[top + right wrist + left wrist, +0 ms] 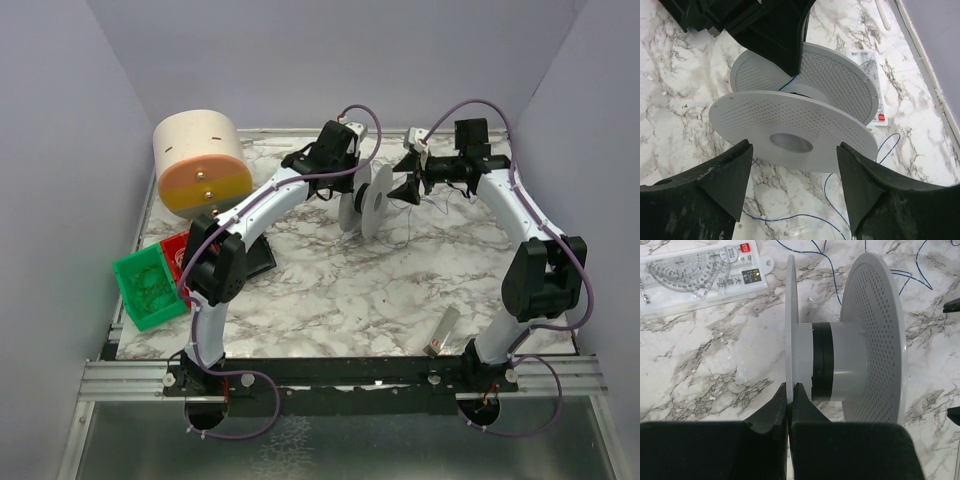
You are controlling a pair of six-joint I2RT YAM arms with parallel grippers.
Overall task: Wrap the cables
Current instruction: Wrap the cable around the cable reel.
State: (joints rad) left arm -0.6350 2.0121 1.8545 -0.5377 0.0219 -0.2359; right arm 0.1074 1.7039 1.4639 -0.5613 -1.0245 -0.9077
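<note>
Lilac-walled marble worktop (pixel 330 290) was seen. Near the far edge, spool flange (pixel 790 300) was clamped by left gripper (pixel 790 390); thin blue wire (pixel 824 192) was sprawled below right gripper's (pixel 794 147) parted fingers.

White arms (pixel 270 195), black joints (pixel 540 280), purple hoses (pixel 478 101)

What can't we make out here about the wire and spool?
- Wire: free end cut off by the bottom edge in the right wrist view; too thin to trace in the top view.
- Dark band on the spool hub: left wrist view, too fine to tell wound wire from tape.
- Red bin: top view, mostly hidden behind the left arm.
</note>
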